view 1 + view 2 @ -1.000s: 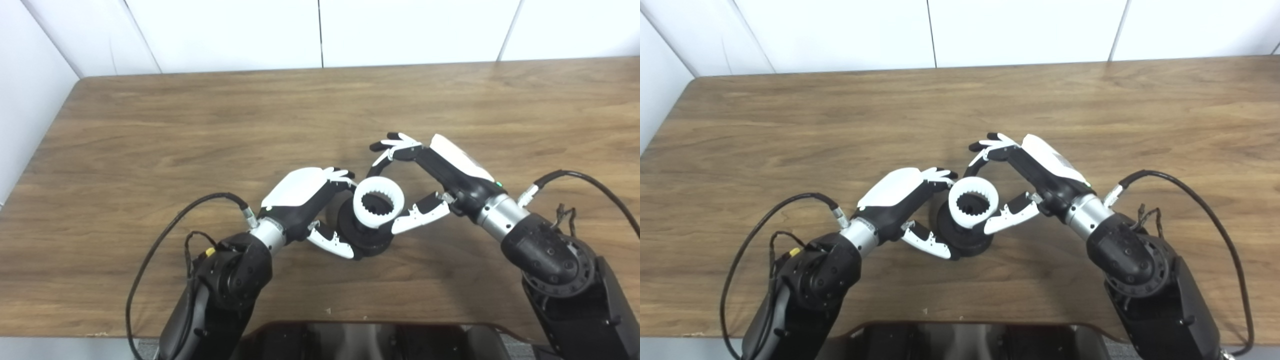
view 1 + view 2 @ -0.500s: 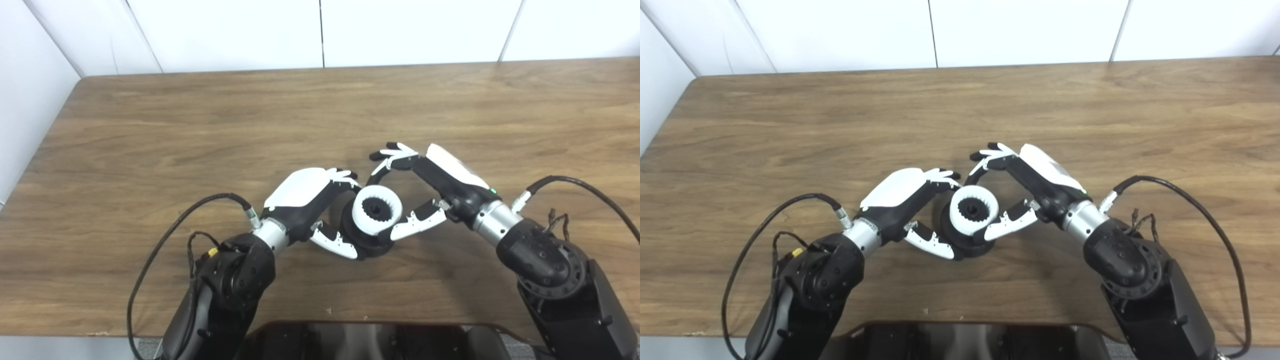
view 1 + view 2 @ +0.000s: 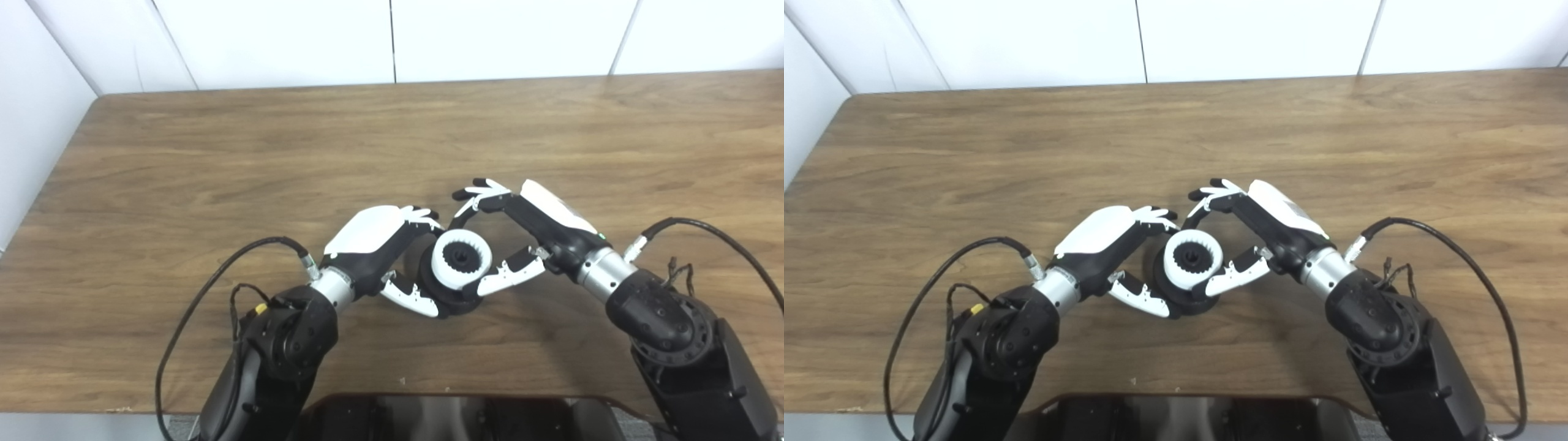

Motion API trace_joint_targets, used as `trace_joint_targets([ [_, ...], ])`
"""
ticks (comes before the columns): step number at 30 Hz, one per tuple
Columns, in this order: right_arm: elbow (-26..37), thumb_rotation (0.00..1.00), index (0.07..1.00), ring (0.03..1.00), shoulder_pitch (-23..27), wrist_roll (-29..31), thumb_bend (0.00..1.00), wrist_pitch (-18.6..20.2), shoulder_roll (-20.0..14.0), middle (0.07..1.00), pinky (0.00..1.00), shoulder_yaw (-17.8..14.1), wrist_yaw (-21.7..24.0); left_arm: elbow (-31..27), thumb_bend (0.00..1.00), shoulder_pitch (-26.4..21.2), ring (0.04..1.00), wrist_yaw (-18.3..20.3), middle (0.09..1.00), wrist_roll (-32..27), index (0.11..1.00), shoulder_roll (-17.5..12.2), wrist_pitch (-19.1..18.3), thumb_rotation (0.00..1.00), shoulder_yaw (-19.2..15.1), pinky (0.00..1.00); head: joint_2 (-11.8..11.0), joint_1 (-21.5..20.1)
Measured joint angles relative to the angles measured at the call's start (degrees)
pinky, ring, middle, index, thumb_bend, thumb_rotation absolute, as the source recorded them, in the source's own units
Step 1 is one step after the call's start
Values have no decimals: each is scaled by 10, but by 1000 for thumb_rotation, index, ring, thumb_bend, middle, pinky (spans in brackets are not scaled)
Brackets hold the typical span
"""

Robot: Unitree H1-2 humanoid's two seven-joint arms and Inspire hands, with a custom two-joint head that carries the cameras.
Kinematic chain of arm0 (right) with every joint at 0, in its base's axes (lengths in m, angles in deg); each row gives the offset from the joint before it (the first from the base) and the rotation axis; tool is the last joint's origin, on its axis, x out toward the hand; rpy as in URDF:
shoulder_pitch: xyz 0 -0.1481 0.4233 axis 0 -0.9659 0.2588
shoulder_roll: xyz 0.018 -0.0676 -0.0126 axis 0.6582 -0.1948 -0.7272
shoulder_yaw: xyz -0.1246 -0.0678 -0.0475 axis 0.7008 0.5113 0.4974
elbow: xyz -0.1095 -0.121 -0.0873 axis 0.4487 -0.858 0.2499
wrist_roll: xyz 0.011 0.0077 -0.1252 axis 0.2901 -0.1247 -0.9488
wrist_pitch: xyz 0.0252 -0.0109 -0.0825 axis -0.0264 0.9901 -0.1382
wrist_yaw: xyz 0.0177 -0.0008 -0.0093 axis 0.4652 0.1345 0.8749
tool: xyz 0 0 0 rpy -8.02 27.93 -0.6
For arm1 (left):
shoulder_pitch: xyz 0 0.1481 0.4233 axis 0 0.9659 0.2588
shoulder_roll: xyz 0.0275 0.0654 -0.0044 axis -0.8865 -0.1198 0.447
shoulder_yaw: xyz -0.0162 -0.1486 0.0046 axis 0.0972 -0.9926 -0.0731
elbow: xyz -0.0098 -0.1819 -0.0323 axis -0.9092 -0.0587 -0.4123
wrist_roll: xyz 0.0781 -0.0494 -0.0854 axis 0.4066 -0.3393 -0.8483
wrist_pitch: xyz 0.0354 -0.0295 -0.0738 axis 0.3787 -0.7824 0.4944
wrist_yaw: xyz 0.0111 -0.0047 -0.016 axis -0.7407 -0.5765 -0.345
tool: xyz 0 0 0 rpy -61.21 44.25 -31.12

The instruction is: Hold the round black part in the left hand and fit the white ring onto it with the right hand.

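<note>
White toothed plastic ring point(image 3: 461, 259), pinched by the right hand point(image 3: 520, 236), sat on the round black part point(image 3: 442, 295) gripped by the left hand point(image 3: 383, 248) on the wooden tabletop point(image 3: 245, 153); tilted pressing could jam its teeth.

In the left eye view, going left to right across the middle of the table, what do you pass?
Left hand → white ring, sitting on the round black part → right hand → its black cable, all over the wooden table.
</note>
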Motion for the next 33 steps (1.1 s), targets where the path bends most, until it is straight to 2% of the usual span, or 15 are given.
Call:
trace_joint_targets([
  [10,0,162,495,984,-2,-13,522,0,3,868,893,4,0,0,850,0,975,1,937,0,729,1,-1,268,-1,828,2,1],
  [12,0,274,613,983,-4,-13,743,0,5,872,889,4,0,0,850,0,971,1,933,0,729,1,-1,272,-1,824,2,1],
  [13,0,302,643,982,-4,-13,797,0,6,872,886,4,0,0,851,0,969,1,932,-1,729,1,-1,274,-1,822,2,1],
  [16,0,338,679,978,-6,-11,865,0,8,872,871,2,0,0,859,0,966,1,929,-1,734,1,-1,281,-1,827,2,3],
  [25,-2,348,685,980,-6,-1,881,0,8,878,858,-1,0,0,889,1,964,1,931,0,749,4,-3,285,-3,824,2,6],
  [33,-8,338,693,985,-6,4,880,0,9,885,889,-9,0,0,909,2,966,1,937,-2,814,4,-3,305,-6,838,-1,8],
])
